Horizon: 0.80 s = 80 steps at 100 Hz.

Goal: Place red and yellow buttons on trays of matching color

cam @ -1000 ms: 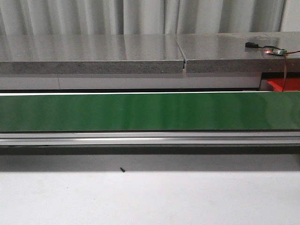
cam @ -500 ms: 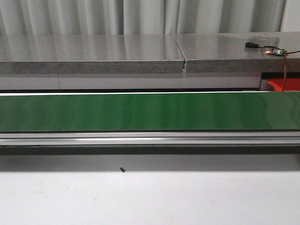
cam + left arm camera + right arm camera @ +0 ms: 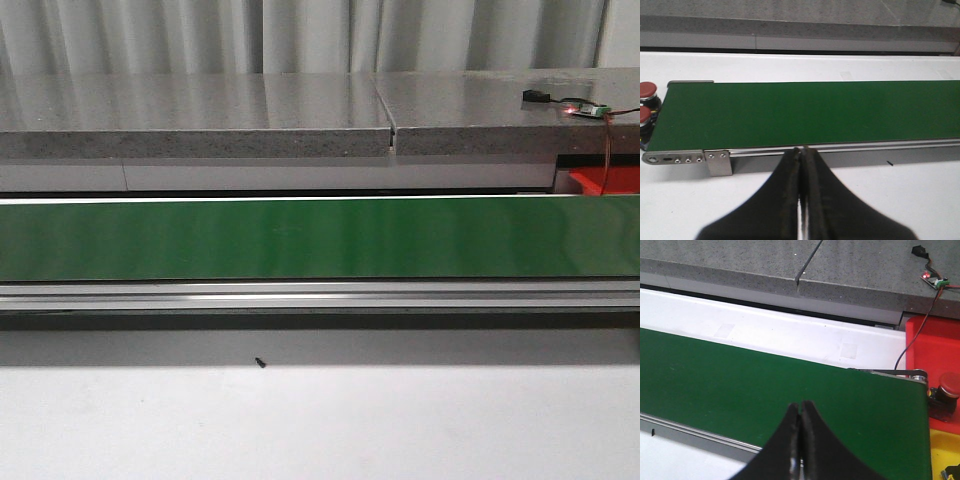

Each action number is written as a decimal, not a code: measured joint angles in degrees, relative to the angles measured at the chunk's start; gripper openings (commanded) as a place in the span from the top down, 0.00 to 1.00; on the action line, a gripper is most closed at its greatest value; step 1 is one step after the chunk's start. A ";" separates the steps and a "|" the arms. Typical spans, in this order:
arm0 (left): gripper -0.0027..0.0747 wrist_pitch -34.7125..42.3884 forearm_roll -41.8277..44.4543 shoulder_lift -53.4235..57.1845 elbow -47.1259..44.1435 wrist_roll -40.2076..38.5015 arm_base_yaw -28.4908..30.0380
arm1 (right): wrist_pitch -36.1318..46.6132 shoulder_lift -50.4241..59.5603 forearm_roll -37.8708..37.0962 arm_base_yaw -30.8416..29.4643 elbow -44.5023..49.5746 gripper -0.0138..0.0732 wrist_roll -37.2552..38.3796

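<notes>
Two red buttons (image 3: 647, 90) (image 3: 644, 116) sit just off one end of the green conveyor belt (image 3: 805, 115). A third red button (image 3: 948, 385) stands off the belt's other end, in the red tray (image 3: 935, 340), near the yellow tray (image 3: 944, 452). A corner of the red tray (image 3: 606, 180) also shows in the front view. No yellow button is in view. My left gripper (image 3: 801, 150) is shut and empty, over the belt's near rail. My right gripper (image 3: 800, 405) is shut and empty, above the belt (image 3: 765, 390).
A grey stone counter (image 3: 200, 115) runs behind the belt (image 3: 320, 238). A small circuit board with a lit LED and wires (image 3: 585, 108) lies on it at the right. A tiny dark speck (image 3: 260, 362) lies on the white table in front.
</notes>
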<state>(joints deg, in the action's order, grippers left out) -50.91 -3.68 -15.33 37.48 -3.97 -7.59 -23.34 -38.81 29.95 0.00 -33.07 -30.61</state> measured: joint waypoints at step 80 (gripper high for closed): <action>0.99 7.54 11.17 -29.99 6.69 -10.53 5.90 | 0.00 0.00 0.02 0.00 0.00 0.92 -0.11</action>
<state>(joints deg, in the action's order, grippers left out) -43.37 7.50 -45.32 44.17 -14.50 -1.69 -23.34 -38.81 29.97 0.00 -33.07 -30.73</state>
